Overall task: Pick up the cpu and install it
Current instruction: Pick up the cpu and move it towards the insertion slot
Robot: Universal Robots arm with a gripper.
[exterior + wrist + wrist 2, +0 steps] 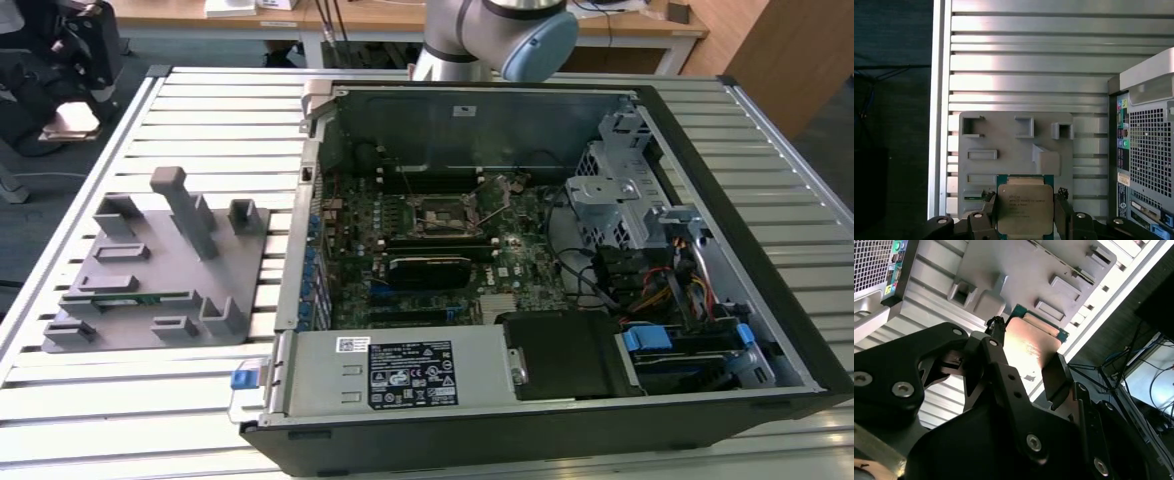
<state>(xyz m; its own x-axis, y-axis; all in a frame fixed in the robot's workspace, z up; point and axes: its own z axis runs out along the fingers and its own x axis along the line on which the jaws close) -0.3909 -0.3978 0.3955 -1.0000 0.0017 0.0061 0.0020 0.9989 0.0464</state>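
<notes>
Cpu: the cpu is pinched in the gripper, metal top toward the first wrist camera; judged lifted clear of the grey fixture tray beneath it
Fingers: the black fingers are pressed on two opposite edges of the chip; green rim showing above them; the same hold shows in the second wrist view, cpu between the fingertips of the gripper
Doing the hold well: grip by the edges only; chip flat and square to the jaws; no tilt, as a flat chip held by so narrow a margin could slip or twist
Around: open computer case on the slatted metal table; motherboard socket mid-board; green memory stick lying in the tray
In the way: the tray's upright posts; the case wall between tray and board; drive cage and cables toward the exterior view's right of the socket
</notes>
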